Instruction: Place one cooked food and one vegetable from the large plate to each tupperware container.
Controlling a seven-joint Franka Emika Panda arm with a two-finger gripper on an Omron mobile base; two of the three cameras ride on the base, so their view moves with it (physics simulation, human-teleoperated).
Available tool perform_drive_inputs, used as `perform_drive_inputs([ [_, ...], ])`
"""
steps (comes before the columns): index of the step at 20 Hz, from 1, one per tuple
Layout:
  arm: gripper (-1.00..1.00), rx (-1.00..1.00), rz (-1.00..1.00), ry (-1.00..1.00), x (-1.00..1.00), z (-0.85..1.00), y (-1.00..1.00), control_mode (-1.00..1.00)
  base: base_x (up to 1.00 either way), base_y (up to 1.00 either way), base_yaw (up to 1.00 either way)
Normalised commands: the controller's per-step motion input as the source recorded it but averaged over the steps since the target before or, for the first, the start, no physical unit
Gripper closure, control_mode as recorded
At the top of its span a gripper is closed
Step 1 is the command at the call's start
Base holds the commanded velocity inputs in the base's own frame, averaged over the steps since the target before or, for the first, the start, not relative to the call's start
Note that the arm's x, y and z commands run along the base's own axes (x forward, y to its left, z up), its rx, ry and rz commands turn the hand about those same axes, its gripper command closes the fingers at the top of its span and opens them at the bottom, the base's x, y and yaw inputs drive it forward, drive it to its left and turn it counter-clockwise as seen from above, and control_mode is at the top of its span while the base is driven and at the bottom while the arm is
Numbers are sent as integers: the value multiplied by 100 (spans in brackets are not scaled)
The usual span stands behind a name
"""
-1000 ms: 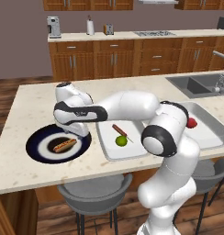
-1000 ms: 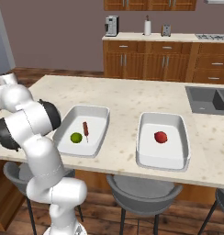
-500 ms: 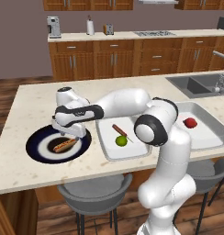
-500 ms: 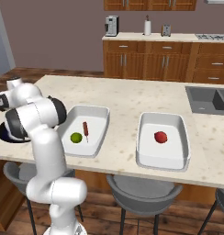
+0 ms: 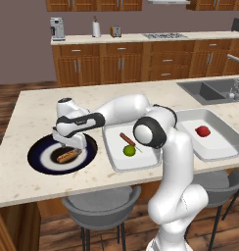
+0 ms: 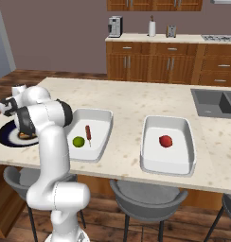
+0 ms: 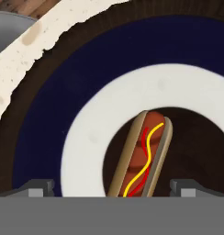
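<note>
The left tray (image 5: 116, 152) holds a lime (image 5: 129, 150) and a skewer (image 5: 127, 138), the right tray (image 5: 224, 147) a tomato (image 5: 203, 131) — while the gripper (image 7: 111, 188), fingers spread open, hovers over the hot dog (image 7: 142, 158) on the plate (image 5: 40, 157) at the counter's left.

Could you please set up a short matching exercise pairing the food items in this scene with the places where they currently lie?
Things:
1. hot dog
2. green lime
3. red tomato

Places:
A. tupperware container nearer the sink
B. large plate
C. tupperware container beside the plate

Pairs: 1-B, 2-C, 3-A
</note>
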Motion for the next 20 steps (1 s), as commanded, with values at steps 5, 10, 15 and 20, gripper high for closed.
perform_drive_inputs([
  [5,-100,-1,-8,4,22,-28,13,-100,0,0,0],
  [10,-100,0,-6,6,17,-31,0,-100,0,0,0],
  [15,-100,0,-4,4,0,-23,-12,-100,0,0,0],
  [20,-100,0,-3,2,-4,-27,-16,-100,0,0,0],
])
